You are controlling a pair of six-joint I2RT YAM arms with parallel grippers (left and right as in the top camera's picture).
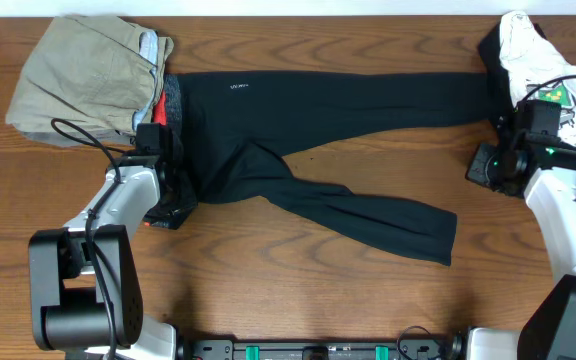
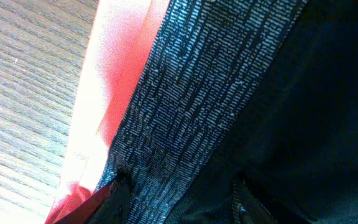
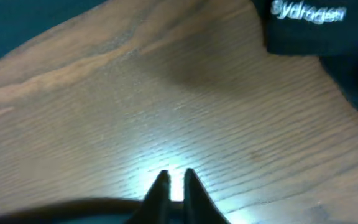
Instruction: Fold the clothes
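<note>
The black athletic pants (image 1: 308,105) lie spread on the wooden table, with the grey-and-red waistband (image 1: 171,100) at the left. One leg runs straight to the right and the other bends toward the front (image 1: 388,220). A small white logo (image 1: 239,87) sits near the hip. My left gripper (image 1: 171,180) is down on the waistband edge. In the left wrist view its fingers (image 2: 179,196) are spread, with the flat grey waistband (image 2: 191,99) between them and the red lining (image 2: 114,74) to the left. My right gripper (image 1: 478,168) is beside the straight leg's end, shut and empty over bare wood (image 3: 174,183).
Khaki-tan trousers (image 1: 88,75) with light-blue lining lie folded at the back left, touching the waistband. A white garment (image 1: 543,70) is heaped at the back right. Black fabric with white lettering (image 3: 309,25) shows in the right wrist view.
</note>
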